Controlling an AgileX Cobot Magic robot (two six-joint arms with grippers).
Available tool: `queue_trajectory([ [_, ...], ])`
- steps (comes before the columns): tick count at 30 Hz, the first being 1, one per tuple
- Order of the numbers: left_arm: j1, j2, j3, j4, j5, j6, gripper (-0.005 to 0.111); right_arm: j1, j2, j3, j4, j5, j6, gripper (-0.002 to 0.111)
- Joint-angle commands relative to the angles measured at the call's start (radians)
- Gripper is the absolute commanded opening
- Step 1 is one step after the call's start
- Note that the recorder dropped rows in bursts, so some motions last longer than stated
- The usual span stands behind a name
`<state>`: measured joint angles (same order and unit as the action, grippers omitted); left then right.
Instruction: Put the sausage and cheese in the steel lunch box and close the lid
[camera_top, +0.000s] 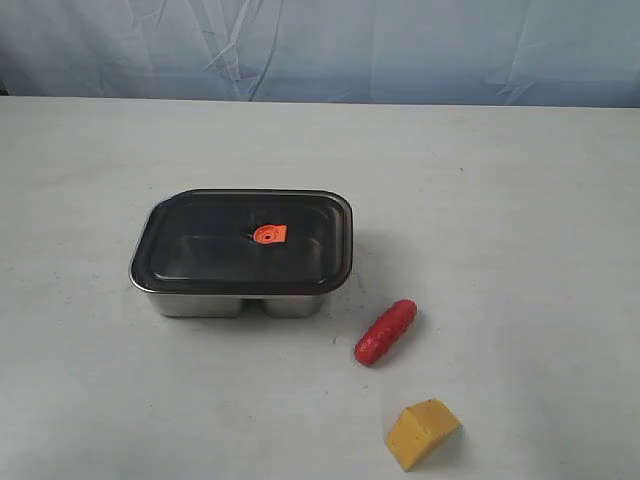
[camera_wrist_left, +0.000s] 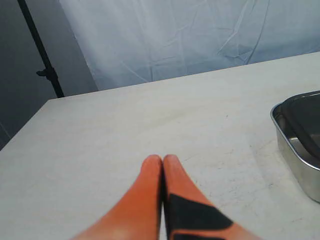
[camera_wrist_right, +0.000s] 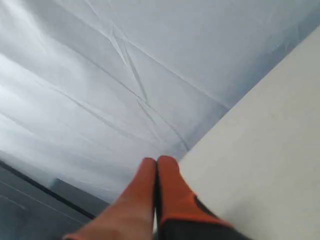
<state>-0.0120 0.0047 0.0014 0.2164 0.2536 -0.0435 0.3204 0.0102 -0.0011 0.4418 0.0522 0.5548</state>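
The steel lunch box (camera_top: 215, 301) stands on the table left of centre, with the dark tinted lid (camera_top: 220, 250) resting on top and its orange valve (camera_top: 268, 235) at the middle. To its right lies the red sausage (camera_top: 386, 331), apart from the box. Nearer the front edge sits the yellow cheese (camera_top: 422, 432) wedge. Neither arm shows in the exterior view. My left gripper (camera_wrist_left: 162, 161) is shut and empty above bare table, a corner of the lunch box (camera_wrist_left: 300, 160) off to its side. My right gripper (camera_wrist_right: 156, 163) is shut and empty, pointing past the table's edge at the backdrop.
A pale blue cloth backdrop (camera_top: 320, 45) hangs behind the white table (camera_top: 520, 200). A black stand pole (camera_wrist_left: 42, 55) rises beyond the table's corner in the left wrist view.
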Motion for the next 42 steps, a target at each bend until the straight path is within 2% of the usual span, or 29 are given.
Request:
queue_trajectory([
  [1,0.0,-0.005,-0.001,0.007,-0.014,-0.002,0.0,-0.006,-0.006,0.001,0.074,-0.154,0.021,-0.001],
  [4,0.0,-0.005,-0.001,0.007,-0.014,-0.002,0.0,-0.006,-0.006,0.001,0.057,-0.328,-0.087,-0.001],
  [6,0.0,-0.005,-0.001,0.007,-0.014,-0.002,0.0,0.006,-0.004,-0.042,0.006,-0.202,-0.012,-0.001],
  [7,0.0,-0.005,-0.001,0.007,-0.014,-0.002,0.0,0.022,0.023,-0.136,-0.156,0.051,-0.014,-0.001],
  [9,0.0,-0.005,-0.001,0.007,-0.014,-0.002,0.0,0.041,0.108,-0.243,-0.215,0.247,-0.083,-0.001],
  [14,0.0,-0.005,-0.001,0.007,-0.014,-0.002,0.0,0.062,0.567,-0.469,-0.152,0.348,-0.298,-0.001],
  [16,0.0,-0.005,-0.001,0.007,-0.014,-0.002,0.0,0.062,0.838,-0.571,-0.069,0.474,-0.399,-0.001],
  [18,0.0,-0.005,-0.001,0.007,-0.014,-0.002,0.0,0.062,1.094,-0.685,0.073,0.585,-0.62,-0.001],
  [24,-0.011,-0.005,-0.001,0.006,-0.014,-0.002,0.0,0.05,1.442,-0.833,0.599,0.674,-1.115,-0.001],
  [27,-0.021,-0.005,-0.001,0.006,-0.014,-0.002,0.0,0.015,1.574,-0.862,0.843,0.761,-1.309,-0.001],
  [29,-0.021,-0.005,-0.001,0.006,-0.014,-0.002,0.0,-0.008,1.648,-0.876,0.943,0.837,-1.397,-0.001],
  [32,-0.021,-0.005,-0.001,0.006,-0.014,-0.002,0.0,-0.03,1.746,-0.892,0.985,0.901,-1.43,-0.001],
  [39,-0.021,-0.005,-0.001,0.006,-0.014,-0.002,0.0,-0.03,1.868,-0.892,1.003,0.852,-1.43,0.0],
  [42,-0.021,-0.005,-0.001,0.006,-0.014,-0.002,0.0,-0.03,1.876,-0.892,1.003,0.833,-1.43,0.017],
])
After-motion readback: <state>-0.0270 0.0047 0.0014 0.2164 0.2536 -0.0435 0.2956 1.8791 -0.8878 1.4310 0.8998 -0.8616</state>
